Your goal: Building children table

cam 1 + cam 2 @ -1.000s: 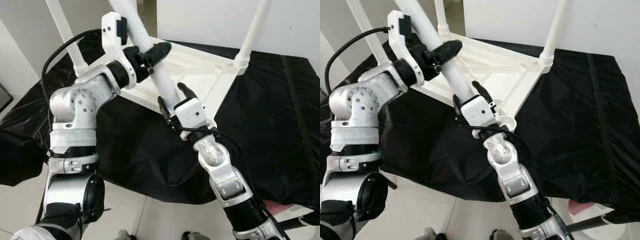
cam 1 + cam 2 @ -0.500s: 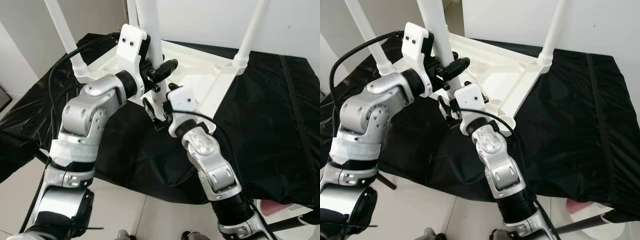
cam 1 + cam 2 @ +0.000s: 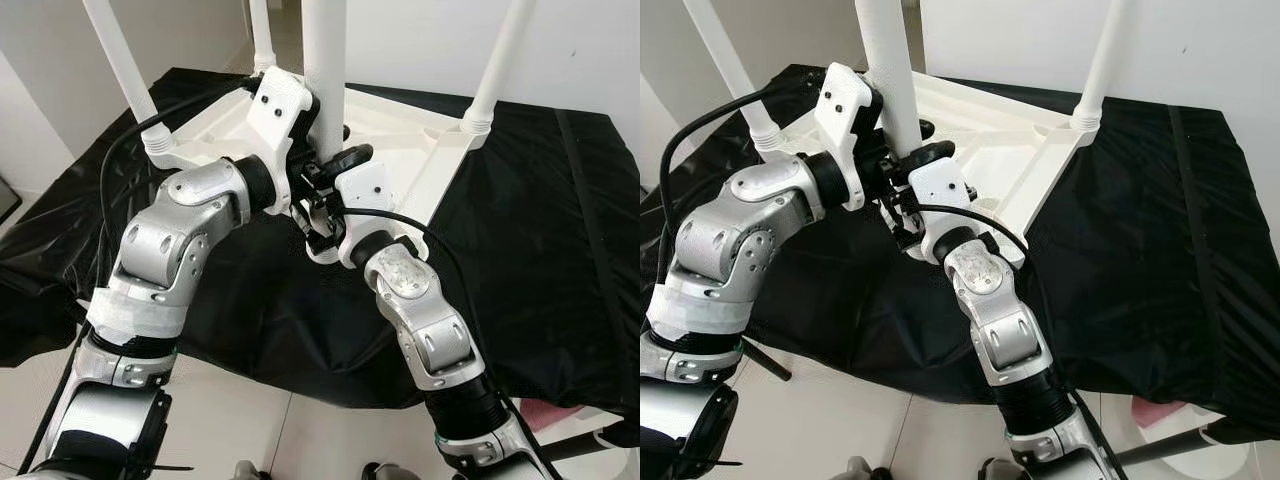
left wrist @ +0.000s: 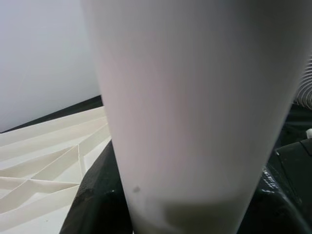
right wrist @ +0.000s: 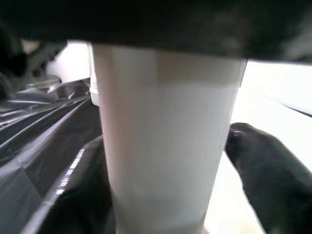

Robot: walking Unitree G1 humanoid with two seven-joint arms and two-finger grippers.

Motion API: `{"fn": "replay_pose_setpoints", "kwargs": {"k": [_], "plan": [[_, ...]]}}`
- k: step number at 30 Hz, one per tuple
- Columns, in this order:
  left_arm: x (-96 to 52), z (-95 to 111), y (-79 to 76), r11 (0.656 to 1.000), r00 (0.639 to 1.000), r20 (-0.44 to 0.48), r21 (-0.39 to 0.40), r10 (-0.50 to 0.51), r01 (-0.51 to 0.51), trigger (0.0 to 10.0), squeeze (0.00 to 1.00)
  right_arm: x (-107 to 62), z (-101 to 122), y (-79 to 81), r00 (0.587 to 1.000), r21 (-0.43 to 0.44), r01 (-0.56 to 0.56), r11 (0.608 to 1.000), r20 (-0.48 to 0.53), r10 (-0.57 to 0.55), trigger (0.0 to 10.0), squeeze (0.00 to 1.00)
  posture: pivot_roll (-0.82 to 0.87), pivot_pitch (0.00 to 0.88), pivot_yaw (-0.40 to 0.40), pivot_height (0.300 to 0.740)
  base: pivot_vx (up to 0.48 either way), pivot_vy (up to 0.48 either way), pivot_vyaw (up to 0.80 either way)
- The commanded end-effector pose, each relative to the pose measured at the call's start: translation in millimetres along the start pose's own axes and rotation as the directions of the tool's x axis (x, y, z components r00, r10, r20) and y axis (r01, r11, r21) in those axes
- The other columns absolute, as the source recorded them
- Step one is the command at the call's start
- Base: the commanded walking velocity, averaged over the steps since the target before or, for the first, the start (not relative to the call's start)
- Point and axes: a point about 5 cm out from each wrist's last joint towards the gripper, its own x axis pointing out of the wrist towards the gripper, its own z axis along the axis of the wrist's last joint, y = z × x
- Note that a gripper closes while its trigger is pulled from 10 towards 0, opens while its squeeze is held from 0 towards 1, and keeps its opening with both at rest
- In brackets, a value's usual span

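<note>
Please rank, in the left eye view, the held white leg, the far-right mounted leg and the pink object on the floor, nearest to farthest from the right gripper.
1. Held white leg, in the right gripper.
2. Far-right mounted leg, at the tabletop's back right corner.
3. Pink object, on the floor at lower right.

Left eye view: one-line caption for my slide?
Both grippers clamp an upright white table leg over the inverted tabletop.

White table top [image 3: 400,140]; white legs [image 3: 325,60]; black cloth [image 3: 540,230]; silver arms.
</note>
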Motion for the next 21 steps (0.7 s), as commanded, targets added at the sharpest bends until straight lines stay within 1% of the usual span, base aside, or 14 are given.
{"fn": "replay_pose_setpoints", "kwargs": {"k": [1,2,3,8,11,12,13,17,18,19,20,21], "plan": [[2.3,4.6,-10.9,0.996,0.996,0.024,0.041,-0.082,0.081,0.0,0.0,1.6,-2.4,3.0,0.999,0.0,-0.016,1.0,-0.031,0.016,1.9,0.0,-0.1,0.113,0.07,0.74,0.0,0.0,0.0],[2.3,4.6,-10.9,0.996,0.996,0.024,0.041,-0.082,0.081,0.0,0.0,1.6,-2.4,3.0,0.999,0.0,-0.016,1.0,-0.031,0.016,1.9,0.0,-0.1,0.113,0.07,0.74,0.0,0.0,0.0],[2.4,4.6,-11.0,0.996,0.996,0.025,0.046,-0.082,0.081,0.0,0.0,1.4,-2.5,4.0,0.999,0.008,-0.022,1.0,-0.033,0.023,0.0,0.0,-0.1,0.115,0.071,0.74,0.0,0.0,0.0],[2.5,5.8,-11.0,0.994,0.994,0.045,0.049,-0.099,0.097,0.0,0.0,-0.2,-4.2,7.3,0.997,0.042,-0.054,0.998,-0.051,0.056,0.0,0.0,-0.1,0.116,0.072,0.74,0.0,0.0,0.0],[3.6,5.9,-10.3,0.994,0.995,0.047,0.071,-0.087,0.083,0.0,0.0,-0.7,-4.0,7.2,0.997,0.055,-0.054,0.997,-0.054,0.057,0.0,0.0,-0.1,0.115,0.074,0.74,0.0,0.0,0.0],[4.8,5.3,-9.2,0.994,0.997,0.046,0.087,-0.068,0.064,10.0,0.0,-0.6,-2.9,6.2,0.997,0.059,-0.049,0.997,-0.05,0.052,0.0,0.0,-0.1,0.116,0.074,0.74,0.0,0.0,0.0],[5.4,4.1,-9.6,0.995,0.996,0.046,0.065,-0.074,0.071,10.0,1.0,0.0,-1.0,3.7,0.998,0.066,-0.032,0.997,-0.044,0.035,0.0,0.0,-0.1,0.116,0.074,0.74,0.0,0.0,0.0],[5.5,3.3,-10.8,0.996,0.995,0.051,0.036,-0.089,0.088,10.0,1.0,0.9,1.8,-0.4,0.999,0.076,-0.004,0.997,-0.036,0.007,0.0,0.0,-0.1,0.116,0.074,0.74,0.0,0.0,0.0],[4.1,5.4,-10.8,0.995,0.993,0.071,0.006,-0.096,0.096,10.0,1.0,2.0,4.5,-4.4,0.999,0.085,0.022,0.996,-0.028,-0.019,0.0,0.0,-0.1,0.116,0.074,0.74,0.0,0.0,0.0],[1.8,9.4,-10.2,0.995,0.99,0.102,-0.021,-0.099,0.101,10.0,0.0,3.5,7.3,-10.5,0.998,0.097,0.063,0.993,-0.022,-0.061,0.0,0.0,-0.1,0.113,0.074,0.74,0.0,0.0,0.0],[1.8,9.4,-10.2,0.995,0.99,0.102,-0.021,-0.099,0.101,10.0,0.0,3.5,7.3,-10.5,0.998,0.097,0.063,0.993,-0.022,-0.061,0.0,0.0,-0.1,0.113,0.074,0.74,0.0,0.0,0.0],[-0.4,12.7,-8.9,0.992,0.987,0.129,-0.063,-0.099,0.108,10.0,0.0,4.7,9.7,-16.0,0.996,0.102,0.094,0.99,-0.019,-0.092,0.9,0.0,-0.1,0.113,0.074,0.74,0.0,0.0,0.0]]}}
